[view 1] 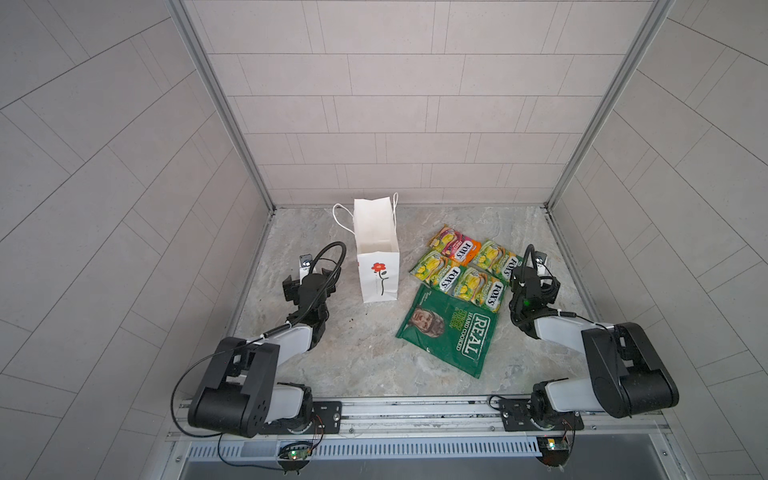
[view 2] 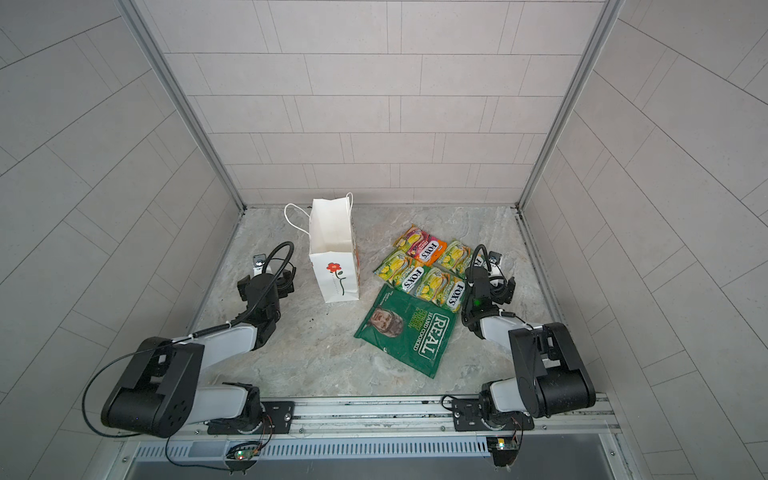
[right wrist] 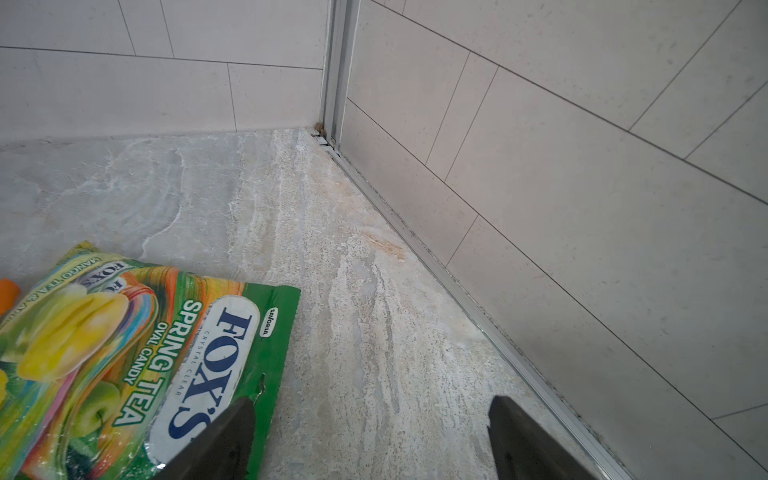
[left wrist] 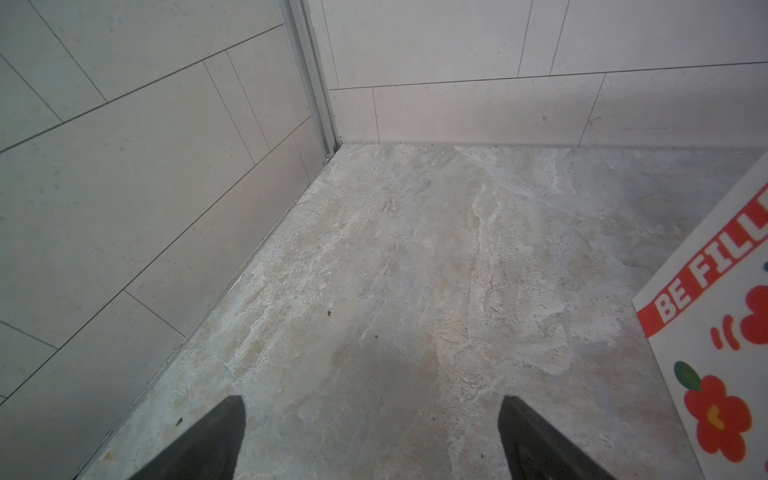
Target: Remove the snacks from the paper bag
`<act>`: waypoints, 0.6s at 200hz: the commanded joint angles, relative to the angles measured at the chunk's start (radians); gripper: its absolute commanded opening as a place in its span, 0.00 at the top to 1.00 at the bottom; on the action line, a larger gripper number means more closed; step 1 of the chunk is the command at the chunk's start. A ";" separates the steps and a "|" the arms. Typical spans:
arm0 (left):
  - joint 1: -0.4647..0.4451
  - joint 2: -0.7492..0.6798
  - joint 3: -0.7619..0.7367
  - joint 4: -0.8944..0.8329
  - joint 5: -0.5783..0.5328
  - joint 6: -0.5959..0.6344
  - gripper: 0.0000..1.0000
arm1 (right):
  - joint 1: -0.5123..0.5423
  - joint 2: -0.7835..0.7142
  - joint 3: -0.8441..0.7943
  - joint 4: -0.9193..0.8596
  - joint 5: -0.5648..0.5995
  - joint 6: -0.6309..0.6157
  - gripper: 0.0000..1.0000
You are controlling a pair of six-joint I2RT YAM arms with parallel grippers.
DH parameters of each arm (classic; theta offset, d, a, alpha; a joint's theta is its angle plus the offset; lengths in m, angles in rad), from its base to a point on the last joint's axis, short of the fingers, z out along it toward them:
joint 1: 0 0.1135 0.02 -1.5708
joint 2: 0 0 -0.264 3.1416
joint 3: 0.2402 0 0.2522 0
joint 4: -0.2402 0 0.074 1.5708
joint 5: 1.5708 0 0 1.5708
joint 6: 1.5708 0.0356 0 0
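The white paper bag stands upright left of centre, mouth open, a red flower on its front. All the snacks I can see lie on the table to its right. They are an orange-pink FOX'S pouch, three green-yellow FOX'S pouches and the dark green REAL crisp bag. My left gripper is open over bare table, with the bag's printed side beside it. My right gripper is open and empty. One of its fingers overlaps a green pouch at the edge.
Tiled walls close in the table on three sides, with metal corner posts. The left arm's wrist sits near the left wall, the right arm's wrist near the right wall. The marble tabletop shows bare in front.
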 commanded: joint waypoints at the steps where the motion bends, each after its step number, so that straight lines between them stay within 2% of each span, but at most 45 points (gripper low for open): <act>1: 0.031 0.043 -0.026 0.179 0.077 0.030 0.00 | -0.002 0.017 -0.008 0.059 -0.043 -0.040 0.11; 14: 0.050 0.083 -0.035 0.240 0.106 0.026 0.00 | -0.003 0.029 0.001 0.061 -0.069 -0.057 0.11; 31: 0.075 0.104 -0.021 0.226 0.171 0.015 0.00 | -0.002 0.037 0.002 0.080 -0.103 -0.079 0.10; 56: 0.098 0.128 -0.018 0.234 0.223 0.005 0.00 | -0.002 0.069 -0.055 0.249 -0.130 -0.111 0.09; 94: 0.125 0.179 -0.036 0.314 0.311 0.001 0.00 | -0.004 0.079 -0.075 0.293 -0.188 -0.127 0.09; 120: 0.132 0.214 -0.047 0.377 0.359 0.012 0.00 | -0.024 0.108 -0.130 0.423 -0.245 -0.125 0.08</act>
